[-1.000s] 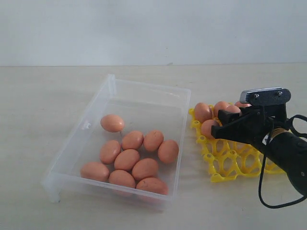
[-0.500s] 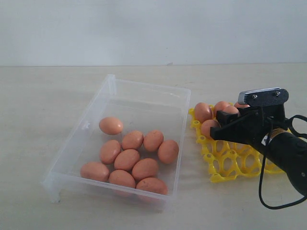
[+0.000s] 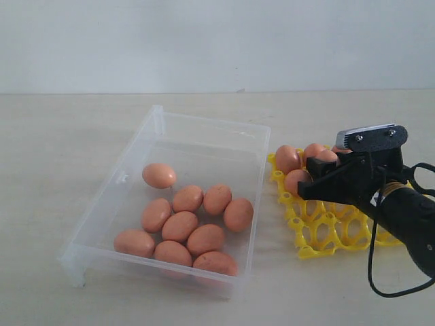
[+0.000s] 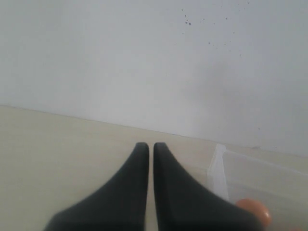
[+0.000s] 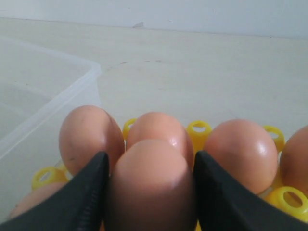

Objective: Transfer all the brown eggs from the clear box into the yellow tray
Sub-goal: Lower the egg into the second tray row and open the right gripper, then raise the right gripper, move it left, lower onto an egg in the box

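**Right gripper holds an egg over the yellow tray; left gripper closed on nothing**

A small pale patch on the right arm is too small to read.

The brown eggs [image 3: 180, 226] are smooth, oval and orange-brown, all much alike in size. Ten lie loose on the floor of the clear box [image 3: 212, 121], nine bunched toward its near end and one apart, farther back. The box is a shallow rectangle of colourless plastic with low walls, standing on a pale tabletop [image 3: 54, 136].

Just beside it, on the right of the exterior view, sits the yellow tray [image 3: 326, 231], an open lattice of bright yellow cups. Eggs fill its far row, each upright in its own cup, and one more sits in the next row at the end nearest the box.

The right gripper [image 3: 307, 178] hangs over the tray's far half. Its black fingers [image 5: 86, 192] stand partly apart and press both sides of the held egg [image 5: 149, 183], which is just in front of the filled row.

The left gripper [image 4: 150, 145] has its fingers together with nothing between them, near a corner of the box.
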Motion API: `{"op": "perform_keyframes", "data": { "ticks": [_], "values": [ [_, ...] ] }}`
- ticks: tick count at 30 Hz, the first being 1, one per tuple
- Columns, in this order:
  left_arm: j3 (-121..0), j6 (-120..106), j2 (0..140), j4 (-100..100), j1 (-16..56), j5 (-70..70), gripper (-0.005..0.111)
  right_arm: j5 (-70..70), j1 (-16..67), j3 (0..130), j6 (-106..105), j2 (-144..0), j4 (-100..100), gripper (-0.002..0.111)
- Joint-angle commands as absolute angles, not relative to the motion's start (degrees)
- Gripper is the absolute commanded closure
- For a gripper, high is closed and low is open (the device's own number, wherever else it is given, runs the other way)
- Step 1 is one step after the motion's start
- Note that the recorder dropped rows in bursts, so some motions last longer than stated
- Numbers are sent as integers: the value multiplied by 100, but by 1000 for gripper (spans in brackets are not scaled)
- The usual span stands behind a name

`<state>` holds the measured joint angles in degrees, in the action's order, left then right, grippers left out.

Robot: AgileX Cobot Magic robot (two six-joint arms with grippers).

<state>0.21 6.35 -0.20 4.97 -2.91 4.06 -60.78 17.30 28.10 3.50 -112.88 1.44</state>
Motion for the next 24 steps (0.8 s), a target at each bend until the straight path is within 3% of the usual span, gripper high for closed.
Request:
{"op": "perform_keyframes", "data": {
  "ticks": [1,8,16,24],
  "values": [
    [0,642,0,500,-269,395,103,-6170,1716,2801,236,-11269,196,65],
    [0,642,0,500,-269,395,103,-6119,1716,2801,245,-11269,95,40],
    [0,642,0,500,-269,395,103,-6324,1716,2801,285,-11148,0,40],
    [0,642,0,500,-269,395,103,-6099,1716,2801,342,-10108,138,40]
  ]
}}
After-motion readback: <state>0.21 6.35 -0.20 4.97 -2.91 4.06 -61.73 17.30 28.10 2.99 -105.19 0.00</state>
